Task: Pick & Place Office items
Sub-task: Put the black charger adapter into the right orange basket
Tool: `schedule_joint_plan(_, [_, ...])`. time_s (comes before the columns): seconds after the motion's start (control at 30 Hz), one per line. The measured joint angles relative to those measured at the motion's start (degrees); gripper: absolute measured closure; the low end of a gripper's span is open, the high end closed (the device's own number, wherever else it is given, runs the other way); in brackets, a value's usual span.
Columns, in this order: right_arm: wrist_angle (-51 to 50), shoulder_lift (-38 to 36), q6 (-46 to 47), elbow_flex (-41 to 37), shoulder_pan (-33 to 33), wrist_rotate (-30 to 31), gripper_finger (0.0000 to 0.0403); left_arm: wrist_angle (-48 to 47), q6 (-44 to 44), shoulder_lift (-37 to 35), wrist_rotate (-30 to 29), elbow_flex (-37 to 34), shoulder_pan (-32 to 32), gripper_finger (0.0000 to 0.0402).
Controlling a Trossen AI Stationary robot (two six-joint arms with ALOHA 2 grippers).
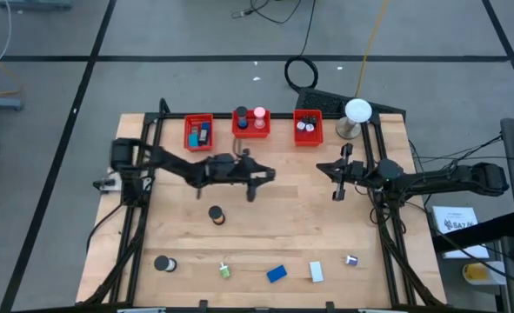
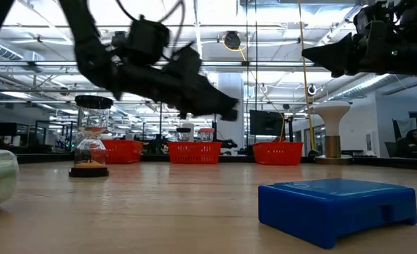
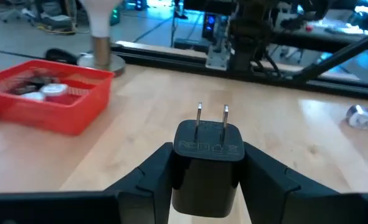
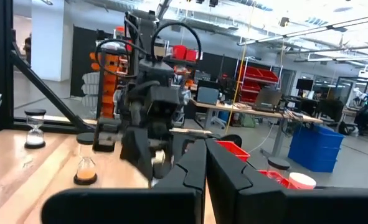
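The left gripper (image 3: 207,171) gripped a black plug (image 3: 207,167), prongs up, above the table (image 1: 291,226) just before the middle bin (image 1: 250,128). The right gripper (image 4: 205,163) hung shut and empty by the right edge. A blue block (image 1: 277,274) and what looked like an hourglass (image 1: 216,215) lay nearer the front.

Grey floor (image 1: 178,35) crossed by dark lines, cables (image 1: 302,71) trailing near the wooden tabletop (image 1: 265,235). Beyond, open hall with bright ceiling lights (image 2: 46,32), desks and monitors (image 4: 268,98), blue bin (image 4: 316,147).
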Motion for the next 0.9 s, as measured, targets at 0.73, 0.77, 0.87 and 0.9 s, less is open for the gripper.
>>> schedule_joint_plan(0.73, [2.23, 1.46, 1.70, 0.00, 0.00, 0.14, 0.0403, 0.05, -0.44, 21.59, 5.22, 22.07, 0.20, 0.0255])
schedule_joint_plan(0.77, [2.19, 1.46, 1.70, 0.00, 0.00, 0.14, 0.0403, -0.03, -0.41, 21.98, 4.93, 22.27, 0.09, 0.0255])
schedule_joint_plan(0.87, [2.19, 1.46, 1.79, 0.00, 0.01, 0.14, 0.0403, -0.46, -0.50, 22.52, 3.86, 22.72, -0.07, 0.0255])
schedule_joint_plan(0.9, [2.20, 1.46, 2.08, 0.00, 0.02, 0.14, 0.0403, -0.47, -0.48, 22.51, 3.78, 22.73, -0.07, 0.0255])
